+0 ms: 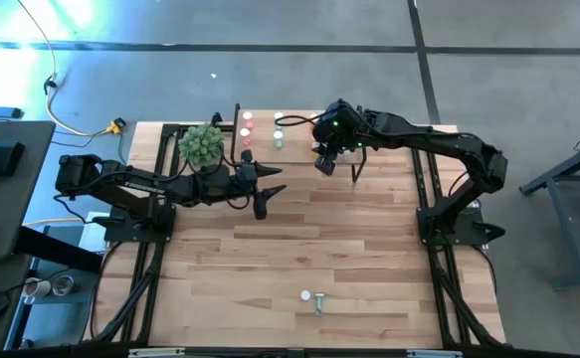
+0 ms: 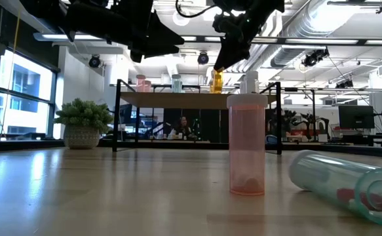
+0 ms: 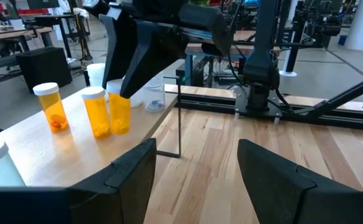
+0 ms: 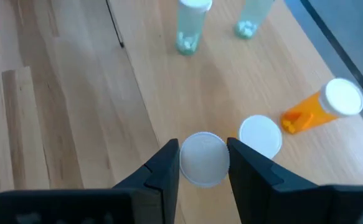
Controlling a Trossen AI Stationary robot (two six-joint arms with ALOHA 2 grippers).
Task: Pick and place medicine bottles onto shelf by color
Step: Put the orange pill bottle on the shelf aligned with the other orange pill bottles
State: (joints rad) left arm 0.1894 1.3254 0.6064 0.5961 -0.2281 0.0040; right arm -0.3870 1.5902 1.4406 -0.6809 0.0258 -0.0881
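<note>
I have the right gripper [image 4: 203, 163] over the shelf [image 3: 38, 152], jaws pinching the white cap of an orange bottle [image 3: 119, 112] and standing it just beside two other orange bottles [image 3: 96, 111], so that the colours stay grouped. The left gripper [image 3: 197, 165] waits near the shelf with its jaws spread and empty. Well away from the shelf, a pink bottle [image 2: 246, 144] stands and a green bottle [image 2: 344, 179] lies tipped, both unsorted.

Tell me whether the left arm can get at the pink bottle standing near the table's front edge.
Probably yes. The left gripper is open and empty, and only bare tabletop lies between it and the pink bottle. The green bottle lies beside it but apart. It looks a long stretch.
</note>
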